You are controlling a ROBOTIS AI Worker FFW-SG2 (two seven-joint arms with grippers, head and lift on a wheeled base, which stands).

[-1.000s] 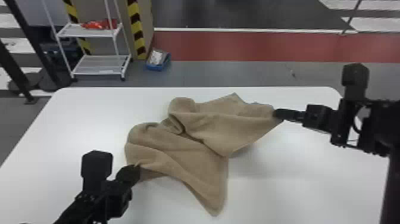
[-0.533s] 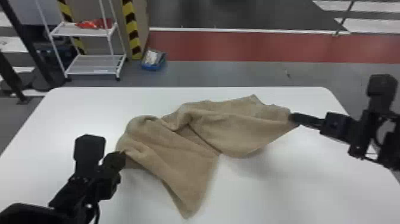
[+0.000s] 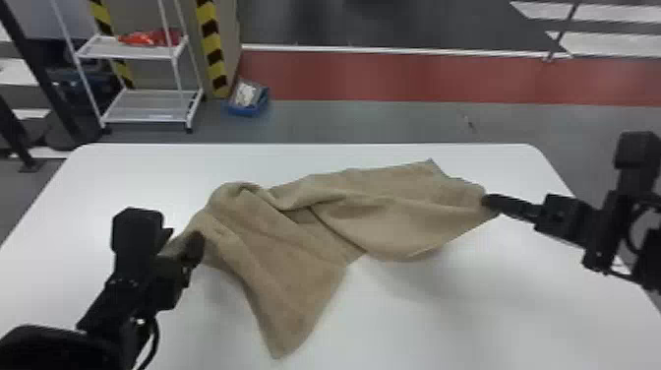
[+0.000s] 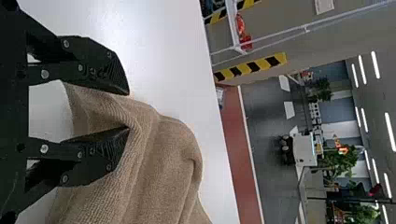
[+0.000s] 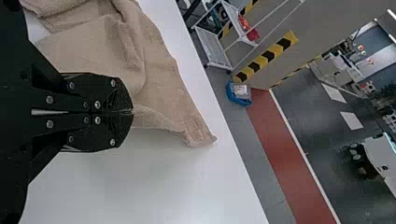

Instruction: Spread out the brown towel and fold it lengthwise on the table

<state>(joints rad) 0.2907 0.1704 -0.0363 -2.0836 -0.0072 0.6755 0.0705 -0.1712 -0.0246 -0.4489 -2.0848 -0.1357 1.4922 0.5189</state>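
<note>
Brown towel [image 3: 290,275] rumpled across middle of tabletop [image 3: 442,320], right end raised. My right pincer [image 5: 132,112] clenched on towel edge; left pincer [image 4: 129,111] released, fingers apart, cloth lying between them.

Main worry: if I pull right now, I judge whole towel drags along, since left end has no grip. Closing left on bunched cloth could pinch several layers, locking creases in. Near corner [image 3: 283,344] may trail and twist under. Fold started over such wrinkles likely comes out crooked.
</note>
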